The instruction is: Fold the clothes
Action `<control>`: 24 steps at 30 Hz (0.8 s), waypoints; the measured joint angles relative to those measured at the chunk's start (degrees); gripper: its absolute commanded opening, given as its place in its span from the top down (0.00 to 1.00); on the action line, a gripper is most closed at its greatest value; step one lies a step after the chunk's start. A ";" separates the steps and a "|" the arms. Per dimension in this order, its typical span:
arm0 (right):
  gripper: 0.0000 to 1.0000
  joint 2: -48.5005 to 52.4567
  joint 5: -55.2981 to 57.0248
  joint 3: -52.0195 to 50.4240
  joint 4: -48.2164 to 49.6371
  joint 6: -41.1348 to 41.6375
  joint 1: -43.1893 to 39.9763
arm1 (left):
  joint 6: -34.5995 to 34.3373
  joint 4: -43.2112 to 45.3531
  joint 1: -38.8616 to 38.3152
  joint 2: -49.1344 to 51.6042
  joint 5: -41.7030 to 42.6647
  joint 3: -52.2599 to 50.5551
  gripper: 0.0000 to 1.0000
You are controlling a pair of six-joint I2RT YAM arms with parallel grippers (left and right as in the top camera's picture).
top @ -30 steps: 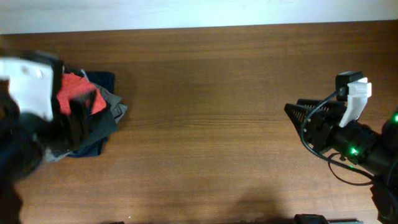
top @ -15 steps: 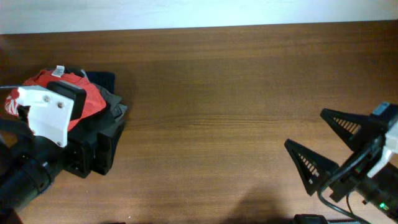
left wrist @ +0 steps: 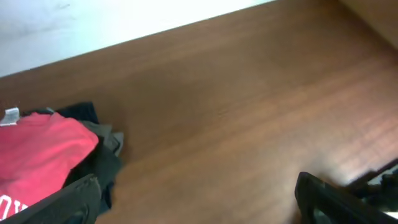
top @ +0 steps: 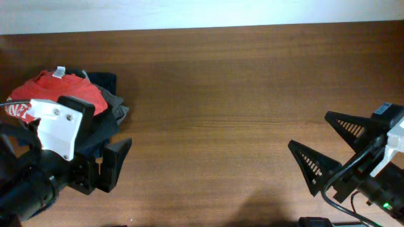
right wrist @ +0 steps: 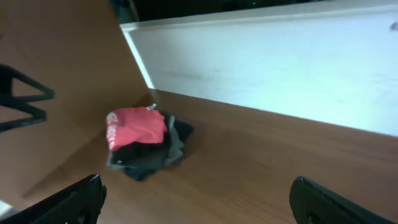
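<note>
We locate the red-orange shirt (top: 58,91) on top of the dark garments (top: 108,112) at the table's (top: 221,82) far left (white neck tag showing). The left gripper (left wrist: 199,208) and right gripper (top: 329,146) both stand spread wide, holding nothing.

From overhead the left arm (top: 38,173) covers the lower part of the red-orange shirt (top: 60,88) and of the dark garments (top: 115,113) beneath it. The shirt's white lettering (top: 16,111) is partly hidden or cropped, unreadable in every view. The left wrist view's bottom edge crops the fingers (left wrist: 339,202); the right wrist view is blurred
</note>
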 measured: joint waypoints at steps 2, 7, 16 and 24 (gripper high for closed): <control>0.02 -0.04 0.79 0.00 0.22 -4.42 0.00 | 0.02 0.00 0.00 0.00 -0.02 0.00 0.01; 0.01 -2.01 5.22 0.02 -2.08 -14.93 0.00 | 0.02 -0.07 0.00 0.00 -0.02 0.00 0.00; 0.01 -12.09 22.71 -6.88 -1.90 -19.91 0.00 | 0.02 -0.09 0.00 0.00 0.00 0.00 0.01; 0.01 -30.12 30.03 -37.57 11.93 -20.76 0.50 | 0.02 -0.13 0.00 0.00 0.02 -0.11 0.01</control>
